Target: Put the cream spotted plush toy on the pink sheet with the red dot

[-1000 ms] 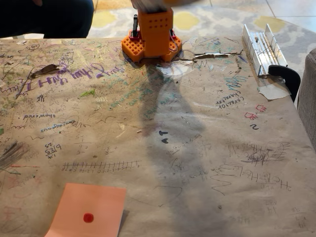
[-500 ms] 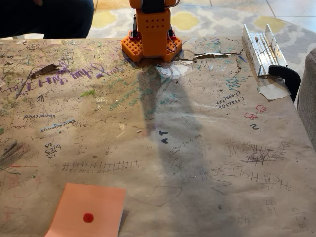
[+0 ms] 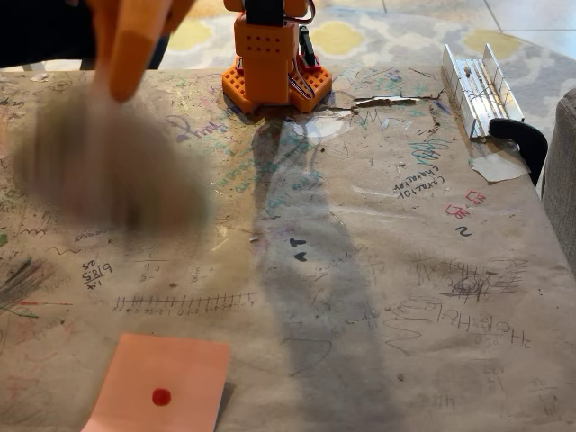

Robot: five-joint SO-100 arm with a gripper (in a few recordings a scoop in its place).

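Observation:
The pink sheet [image 3: 162, 382] lies flat at the table's near left edge, with its red dot [image 3: 161, 396] near the middle and nothing on it. The arm's orange base [image 3: 270, 58] stands at the far edge of the table, and the arm rises out of the top of the picture. Its long shadow [image 3: 315, 270] runs down the middle of the table. A motion-blurred peach-orange shape [image 3: 135, 45] reaches in from the top left above a wide grey-brown smear [image 3: 108, 166]. It is too blurred to tell whether this is the cream plush toy.
Brown paper covered in scribbles [image 3: 405, 297] covers the table. A metal rail [image 3: 477, 85], a black clamp [image 3: 526, 135] and a scrap of tape [image 3: 498, 166] sit at the far right. A grey cushion edge [image 3: 564, 171] borders the right side. Someone in dark clothing [image 3: 45, 31] is behind the far left.
A blurred peach-orange shape and a broad dark smear have come in over the table's far left. The arm's base has turned a little. The pink sheet has not moved.

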